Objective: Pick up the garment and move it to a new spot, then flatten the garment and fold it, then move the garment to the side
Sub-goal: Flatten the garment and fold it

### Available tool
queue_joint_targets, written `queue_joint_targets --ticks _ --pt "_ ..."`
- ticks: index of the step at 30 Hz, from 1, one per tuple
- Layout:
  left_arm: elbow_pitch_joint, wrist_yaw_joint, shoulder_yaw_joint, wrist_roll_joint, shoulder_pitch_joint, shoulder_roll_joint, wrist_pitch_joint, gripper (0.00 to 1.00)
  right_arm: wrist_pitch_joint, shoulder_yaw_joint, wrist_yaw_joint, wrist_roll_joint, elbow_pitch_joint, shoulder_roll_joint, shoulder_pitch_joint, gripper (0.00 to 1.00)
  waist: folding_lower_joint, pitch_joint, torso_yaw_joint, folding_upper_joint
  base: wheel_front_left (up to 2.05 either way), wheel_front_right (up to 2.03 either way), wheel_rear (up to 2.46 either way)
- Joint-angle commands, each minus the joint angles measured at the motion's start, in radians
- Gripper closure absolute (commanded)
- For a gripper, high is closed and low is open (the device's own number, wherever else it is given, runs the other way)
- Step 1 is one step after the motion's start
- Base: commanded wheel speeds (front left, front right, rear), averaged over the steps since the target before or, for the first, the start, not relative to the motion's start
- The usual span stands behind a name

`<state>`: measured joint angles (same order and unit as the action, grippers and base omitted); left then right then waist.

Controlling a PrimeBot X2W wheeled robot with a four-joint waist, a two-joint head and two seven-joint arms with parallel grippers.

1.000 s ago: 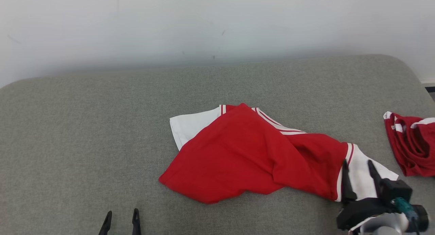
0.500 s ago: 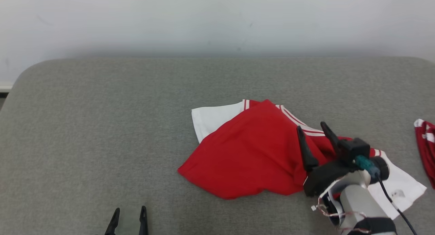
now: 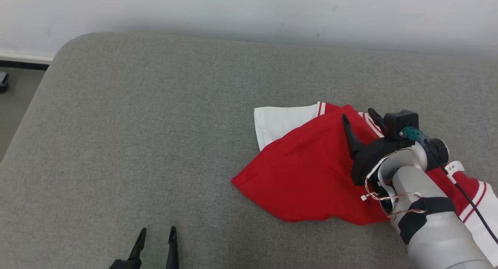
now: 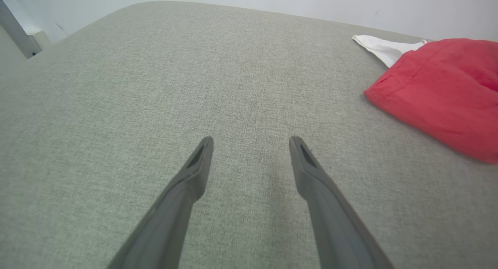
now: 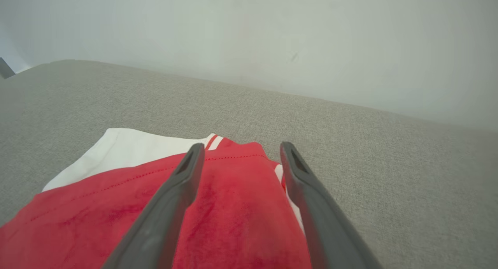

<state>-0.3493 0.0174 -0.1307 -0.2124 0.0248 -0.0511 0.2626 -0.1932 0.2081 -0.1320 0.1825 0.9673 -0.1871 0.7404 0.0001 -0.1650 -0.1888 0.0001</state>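
garment (image 3: 311,171): red w/ white sleeves, rumpled | R pincer (image 3: 357,113) above, maybe touching

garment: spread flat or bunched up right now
Bunched up: the garment lies in a skewed heap, red body folded over one white sleeve, not spread flat.

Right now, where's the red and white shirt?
The red and white shirt lies on the grey padded surface, right of centre in the head view; the open right gripper is at its far edge, the left gripper apart to its left.
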Motion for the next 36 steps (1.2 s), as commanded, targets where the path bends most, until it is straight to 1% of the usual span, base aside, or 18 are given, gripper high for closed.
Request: queue_joint_targets --ticks 1,7,8,9,10,11,12,13,14,15,17,19,23,27,31,34,36 --pt "-0.004 -0.005 -0.008 -0.004 0.013 0.001 0.003 0.0 0.012 0.01 0.003 0.017 0.031 -0.004 0.026 0.0 -0.0001 -0.018 -0.023 -0.0001 0.0 0.0 0.0" --pt "-0.005 -0.008 -0.022 -0.012 0.02 0.001 0.003 0.0 0.064 0.039 0.003 0.036 0.123 0.001 0.075 0.0 -0.0001 -0.018 -0.03 -0.0001 0.0 0.0 0.0" --pt "-0.005 -0.008 -0.023 -0.013 0.019 0.001 0.003 0.0 0.07 0.042 0.003 0.039 0.136 0.002 0.082 0.05 -0.0001 -0.019 -0.029 -0.0001 0.0 0.0 0.0" --pt "-0.005 -0.008 -0.024 -0.014 0.019 0.001 0.003 0.0 0.081 0.044 0.003 0.04 0.149 0.0 0.085 0.15 -0.0001 -0.019 -0.03 -0.0001 0.0 0.0 0.0" --pt "-0.005 -0.009 -0.024 -0.014 0.019 0.001 0.003 0.0 0.091 0.047 0.003 0.041 0.165 0.001 0.086 0.33 -0.0001 -0.02 -0.03 -0.0001 0.0 0.0 0.0" --pt "-0.005 -0.007 -0.024 -0.014 0.02 0.001 0.003 0.0 0.098 0.047 0.003 0.046 0.178 0.004 0.087 0.45 -0.0001 -0.02 -0.03 -0.0001 0.0 0.0 0.0" --pt "-0.005 -0.007 -0.024 -0.014 0.02 0.001 0.003 0.0 0.098 0.047 0.003 0.046 0.178 0.004 0.087 0.45 -0.0001 -0.02 -0.03 -0.0001 0.0 0.0 0.0" --pt "-0.005 -0.007 -0.023 -0.013 0.021 0.001 0.003 0.0 0.104 0.045 0.003 0.049 0.189 0.003 0.091 0.55 -0.0001 -0.021 -0.03 -0.0001 0.0 0.0 0.0" --pt "-0.006 -0.007 -0.022 -0.012 0.022 0.001 0.003 0.0 0.111 0.049 0.003 0.043 0.201 -0.001 0.094 0.58 -0.0001 -0.022 -0.03 -0.0001 0.0 0.0 0.0" --pt "-0.005 -0.007 -0.021 -0.011 0.023 0.001 0.003 0.0 0.111 0.049 0.003 0.047 0.209 0.001 0.097 0.67 -0.0001 -0.023 -0.03 -0.0001 0.0 0.0 0.0" --pt "-0.004 -0.007 -0.017 -0.008 0.025 0.001 0.003 0.0 0.098 0.054 0.003 0.049 0.216 0.005 0.102 1.0 -0.0001 -0.025 -0.029 -0.0001 0.0 0.0 0.0" --pt "-0.002 -0.008 -0.012 -0.006 0.025 0.001 0.003 0.0 0.07 0.059 0.003 0.055 0.215 0.011 0.1 1.0 -0.0001 -0.024 -0.026 -0.0001 0.0 0.0 0.0" --pt "-0.001 -0.007 -0.004 -0.002 0.01 0.001 0.003 0.0 -0.026 0.079 0.003 0.067 0.169 0.028 0.099 1.0 -0.0001 -0.006 -0.01 -0.0001 0.0 0.0 0.0" --pt "-0.003 -0.002 0.006 0.002 -0.006 0.001 0.003 0.0 -0.066 0.131 0.003 0.124 0.055 0.059 0.062 1.0 -0.0001 0.028 0.016 -0.0001 0.0 0.0 0.0" --pt "-0.003 0.001 0.013 0.005 -0.016 0.001 0.003 0.0 -0.072 0.236 0.003 0.216 -0.111 0.054 -0.016 1.0 -0.0001 0.064 0.05 -0.0001 0.0 0.0 0.0" --pt "-0.004 0.006 0.017 0.007 -0.026 0.001 0.003 0.0 -0.072 0.329 0.003 0.308 -0.213 0.029 -0.09 1.0 -0.0001 0.086 0.076 -0.0001 0.0 0.0 0.0" --pt "-0.005 0.008 0.023 0.011 -0.03 0.001 0.003 0.0 -0.067 0.418 0.003 0.383 -0.283 0.008 -0.136 1.0 -0.0001 0.1 0.095 -0.0001 0.0 0.0 0.0"
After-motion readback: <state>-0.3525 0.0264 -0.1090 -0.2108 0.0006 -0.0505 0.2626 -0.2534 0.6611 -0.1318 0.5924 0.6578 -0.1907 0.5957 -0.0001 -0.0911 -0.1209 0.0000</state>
